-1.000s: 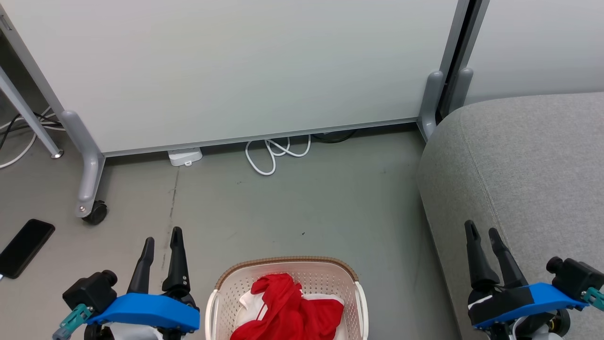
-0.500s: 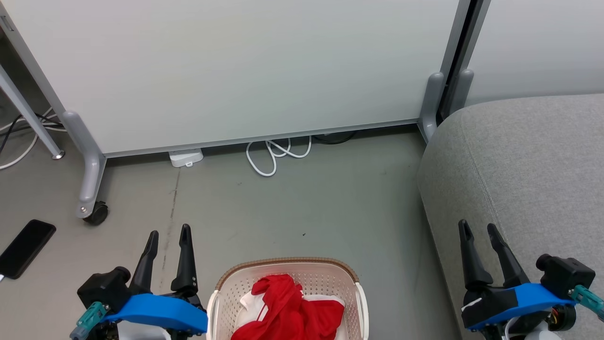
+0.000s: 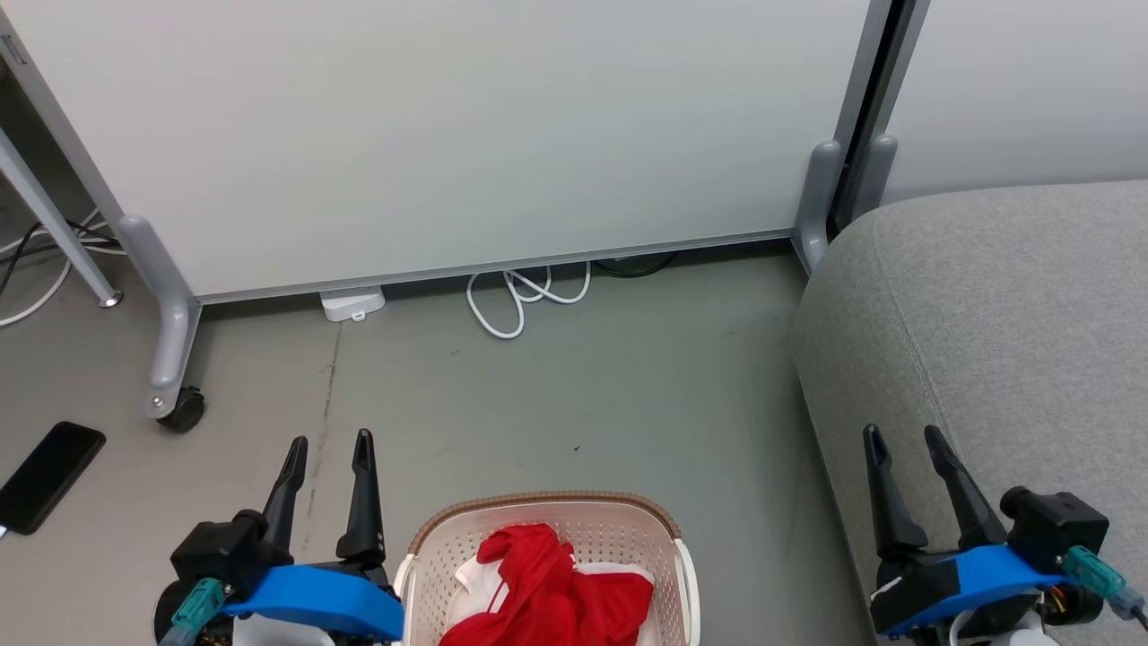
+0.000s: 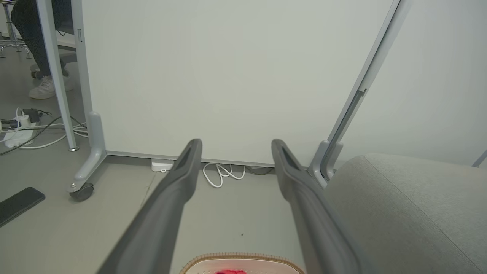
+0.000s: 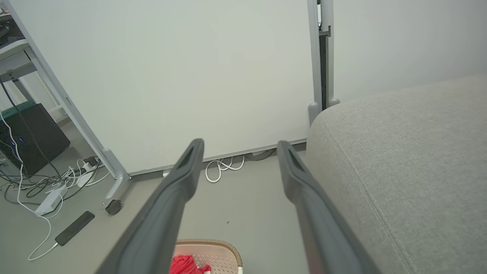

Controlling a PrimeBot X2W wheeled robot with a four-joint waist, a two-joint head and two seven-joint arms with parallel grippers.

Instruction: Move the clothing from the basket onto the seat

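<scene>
Clothing: we see it heaped in the basket, crumpled red fabric with white showing at its left and back, and one red fold standing above the rest.
Basket: on the floor right before us, between our two arms, with its near part cut off by the head view's bottom edge.
Handling: we judge the clothing light, soft and limp. It should drape and trail when lifted, and one garment may drag the other along. Smooth sports fabric could slip out of a shallow pinch.
Where to hold: the raised red fold near the heap's middle, taken deep as a bunch and not by a thin edge.
Left gripper: just left of the basket, fingers spread apart with nothing between them.
Right gripper: well right of the basket, over the seat's near edge, fingers likewise apart and empty.
Seat: right of the basket, a strip of floor between them, so we judge it a short carry.
Beyond: a white cable lies coiled at the foot of a pale partition.
</scene>
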